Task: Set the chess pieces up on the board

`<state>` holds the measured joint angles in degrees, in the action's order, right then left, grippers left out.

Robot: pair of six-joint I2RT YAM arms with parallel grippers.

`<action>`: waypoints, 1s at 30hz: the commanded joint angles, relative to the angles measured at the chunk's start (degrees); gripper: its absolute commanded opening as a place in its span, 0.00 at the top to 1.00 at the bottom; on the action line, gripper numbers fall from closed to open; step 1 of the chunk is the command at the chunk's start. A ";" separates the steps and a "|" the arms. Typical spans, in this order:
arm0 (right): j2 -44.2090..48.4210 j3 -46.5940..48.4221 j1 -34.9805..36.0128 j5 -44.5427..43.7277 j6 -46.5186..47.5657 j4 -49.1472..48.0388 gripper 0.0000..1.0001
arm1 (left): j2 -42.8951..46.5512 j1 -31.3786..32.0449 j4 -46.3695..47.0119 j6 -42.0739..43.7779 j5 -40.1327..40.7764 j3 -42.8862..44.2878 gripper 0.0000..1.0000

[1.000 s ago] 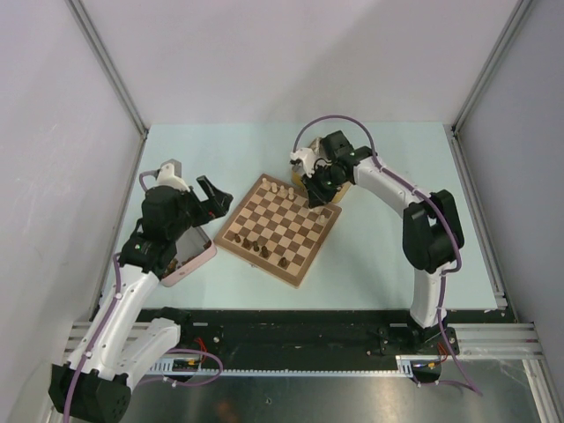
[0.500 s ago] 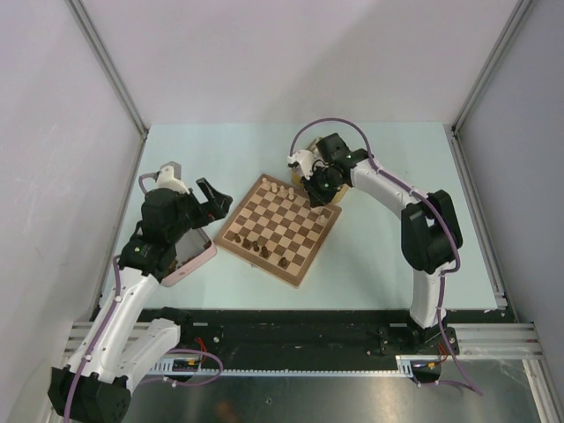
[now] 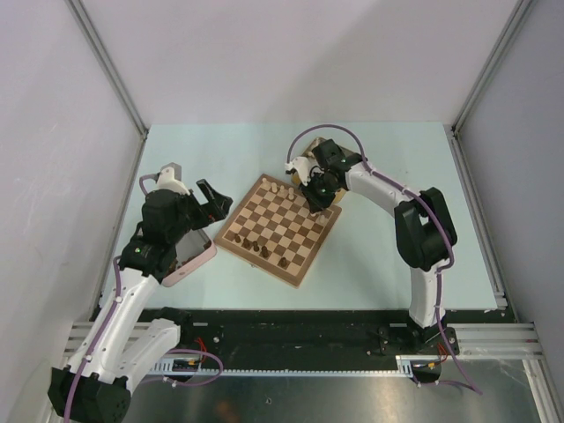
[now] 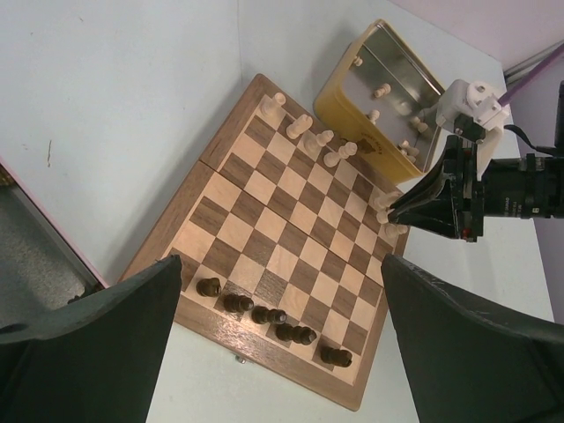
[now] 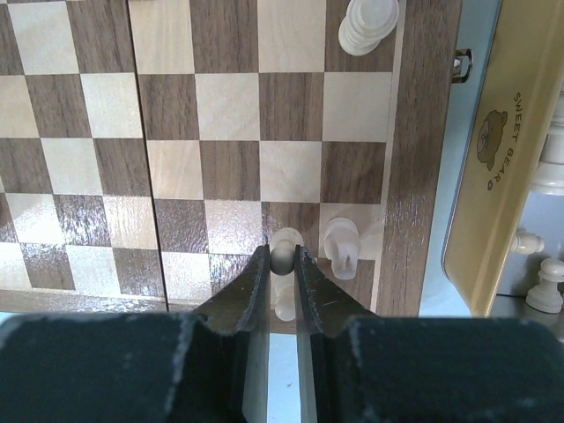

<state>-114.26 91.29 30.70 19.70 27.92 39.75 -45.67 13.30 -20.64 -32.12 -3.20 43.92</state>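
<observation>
The board (image 3: 278, 229) lies tilted mid-table, also in the left wrist view (image 4: 291, 247) and right wrist view (image 5: 176, 132). My right gripper (image 5: 282, 257) is shut on a pale pawn (image 5: 283, 251) over the board's right corner, beside a pale piece (image 5: 341, 242) standing on the edge square; it shows from above (image 3: 315, 196). Several pale pieces (image 4: 313, 141) line the far edge. Several dark pieces (image 4: 264, 315) line the near edge. My left gripper (image 3: 214, 196) is open and empty, left of the board.
A yellow tin (image 4: 379, 97) with loose pale pieces (image 5: 544, 286) sits behind the board's right corner, partly hidden from above. A pink tin (image 3: 196, 257) lies under my left arm. Grey walls close in both sides.
My right gripper has lowered slightly over the board's right corner with the pawn. The left arm has barely moved.
</observation>
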 commanded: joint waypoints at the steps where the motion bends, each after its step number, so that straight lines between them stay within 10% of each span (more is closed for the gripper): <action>1: -0.97 0.21 0.50 -0.98 0.11 -2.13 0.90 | 0.85 -0.47 1.66 -0.84 0.13 0.11 0.00; 30: 0.00 2.58 0.77 0.51 0.20 -0.20 0.69 | -1.09 -0.64 1.92 -0.31 -0.22 1.52 0.00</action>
<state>-116.33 91.31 31.07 18.92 27.90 39.00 -46.81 13.04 -20.64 -32.12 -3.22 43.92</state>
